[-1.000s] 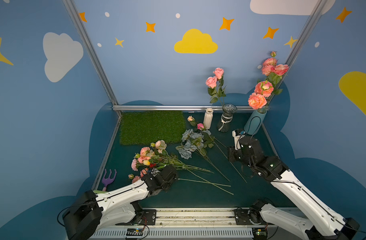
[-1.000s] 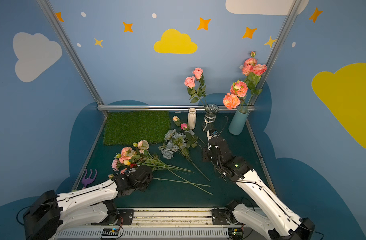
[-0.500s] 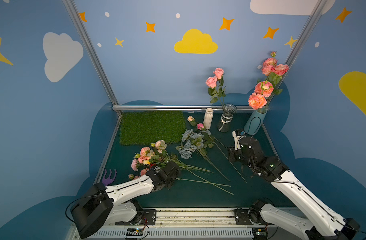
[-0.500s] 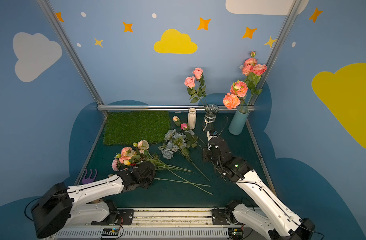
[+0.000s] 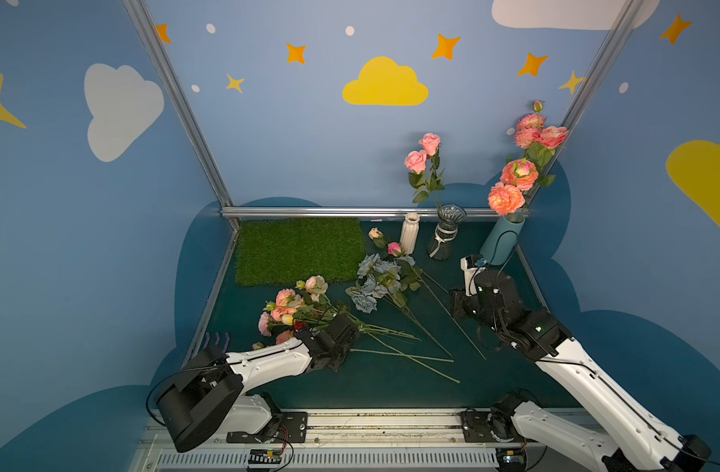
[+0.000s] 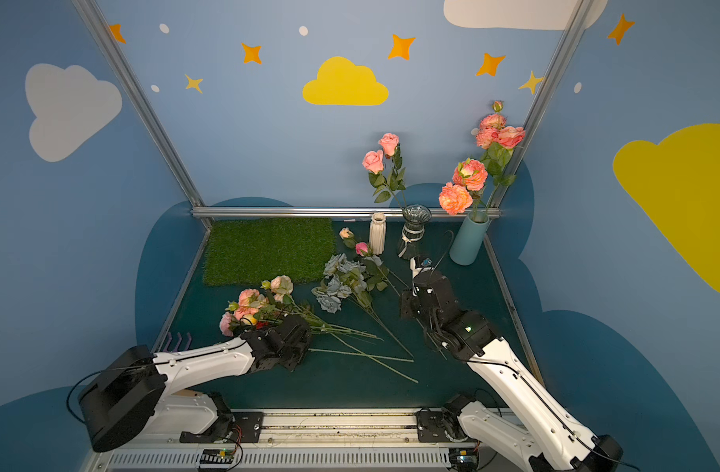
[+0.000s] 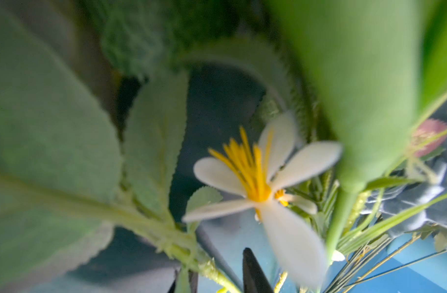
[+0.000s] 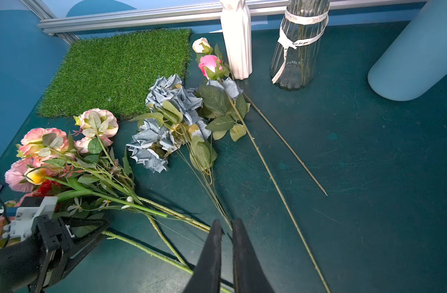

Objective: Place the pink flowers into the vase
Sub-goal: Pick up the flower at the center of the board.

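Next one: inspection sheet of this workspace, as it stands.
Surface: dark green tabletop, scuffed.
Job's things: bunch of pink flowers lying on tabletop; clear ribbed glass vase holds two pink roses; light blue vase holds salmon blooms.
Clutter: grey-blue rose bunch, artificial grass mat, white ribbed vase, purple toy rake.
End effectors: left end effector among pink stems, grip unclear; right end effector shut.
Cables: black cable loops beside blue vase.
Surroundings: blue walls, yellow cloud.

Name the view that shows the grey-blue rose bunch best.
The right wrist view: the grey-blue rose bunch lies close, sharp and unblocked there. Both top views show the bunch whole but small. The left wrist view catches only its blurred edge behind leaves.
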Controlling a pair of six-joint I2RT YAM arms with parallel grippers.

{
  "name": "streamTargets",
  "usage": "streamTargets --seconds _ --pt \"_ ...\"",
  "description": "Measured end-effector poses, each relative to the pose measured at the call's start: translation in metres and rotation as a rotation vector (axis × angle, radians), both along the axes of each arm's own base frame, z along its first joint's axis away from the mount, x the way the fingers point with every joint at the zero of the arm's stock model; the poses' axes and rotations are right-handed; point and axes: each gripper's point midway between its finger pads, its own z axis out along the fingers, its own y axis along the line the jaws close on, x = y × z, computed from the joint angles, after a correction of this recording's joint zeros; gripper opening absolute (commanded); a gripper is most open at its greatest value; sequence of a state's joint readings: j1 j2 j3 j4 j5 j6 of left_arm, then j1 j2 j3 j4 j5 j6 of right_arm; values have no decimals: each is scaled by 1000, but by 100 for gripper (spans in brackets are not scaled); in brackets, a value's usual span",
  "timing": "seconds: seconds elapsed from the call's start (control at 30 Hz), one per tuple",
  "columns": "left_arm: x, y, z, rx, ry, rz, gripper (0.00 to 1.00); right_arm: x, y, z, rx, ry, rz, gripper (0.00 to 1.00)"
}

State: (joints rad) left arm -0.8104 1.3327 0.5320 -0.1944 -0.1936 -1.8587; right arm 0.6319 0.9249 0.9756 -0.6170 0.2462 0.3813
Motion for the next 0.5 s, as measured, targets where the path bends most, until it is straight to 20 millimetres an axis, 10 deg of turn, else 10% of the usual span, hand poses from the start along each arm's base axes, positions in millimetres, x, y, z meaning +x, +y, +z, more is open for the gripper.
streamTargets --seconds 0.5 --pt "-1 -4 3 -7 -3 17 2 0 -5 2 10 -8 -16 13"
